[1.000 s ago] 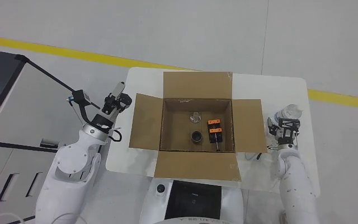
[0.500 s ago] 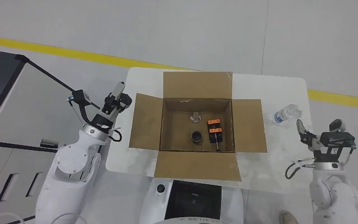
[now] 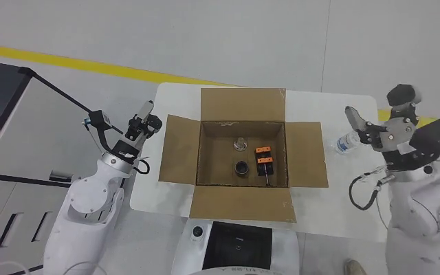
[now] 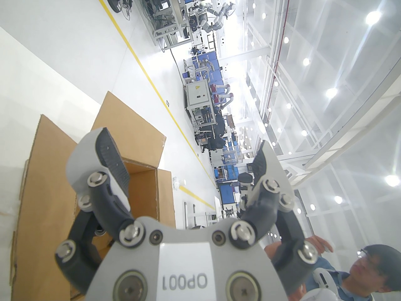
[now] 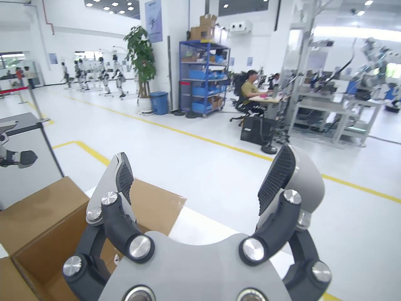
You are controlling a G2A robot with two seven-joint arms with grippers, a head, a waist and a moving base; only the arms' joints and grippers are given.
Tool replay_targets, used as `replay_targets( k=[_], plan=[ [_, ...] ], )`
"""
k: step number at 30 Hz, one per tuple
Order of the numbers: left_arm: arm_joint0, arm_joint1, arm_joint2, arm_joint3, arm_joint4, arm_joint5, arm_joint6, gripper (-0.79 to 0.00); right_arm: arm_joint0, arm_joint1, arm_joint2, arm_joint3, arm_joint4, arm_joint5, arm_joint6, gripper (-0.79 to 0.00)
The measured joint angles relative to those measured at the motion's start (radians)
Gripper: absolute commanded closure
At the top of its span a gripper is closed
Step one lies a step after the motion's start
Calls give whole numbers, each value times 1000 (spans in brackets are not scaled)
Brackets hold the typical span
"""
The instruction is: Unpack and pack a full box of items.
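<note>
An open cardboard box (image 3: 242, 106) sits mid-table with all its flaps folded out. Inside lie a clear cup (image 3: 240, 144), a dark round item (image 3: 240, 168) and an orange-and-black item (image 3: 265, 163). A clear plastic bottle (image 3: 346, 143) lies on the table to the right of the box. My left gripper (image 3: 146, 122) is held off the box's left flap, open and empty (image 4: 183, 140), with the box (image 4: 134, 133) off to its right. My right gripper (image 3: 378, 108) is raised above the table's right edge near the bottle, open and empty (image 5: 203, 155), with the box (image 5: 47, 214) off to its left.
The white table (image 3: 175, 96) has bare strips beyond the box to the left and right. A dark stand (image 3: 14, 89) with a thin rod is off the table's left. The floor carries a yellow line (image 3: 69, 63).
My right gripper left the bottle lying on the table, drew back to the table's front right, then rose up over the right edge. The left arm kept still.
</note>
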Motion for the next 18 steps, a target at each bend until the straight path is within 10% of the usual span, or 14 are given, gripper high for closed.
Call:
replay_targets(
  k=[8, 18],
  plan=[
    [0, 0, 0, 0, 0, 0, 0, -785, 256, -7, -357, 119, 59, 299, 681, -785],
    [0, 0, 0, 0, 0, 0, 0, -785, 271, -6, -366, 126, 25, 318, 704, -785]
  ],
)
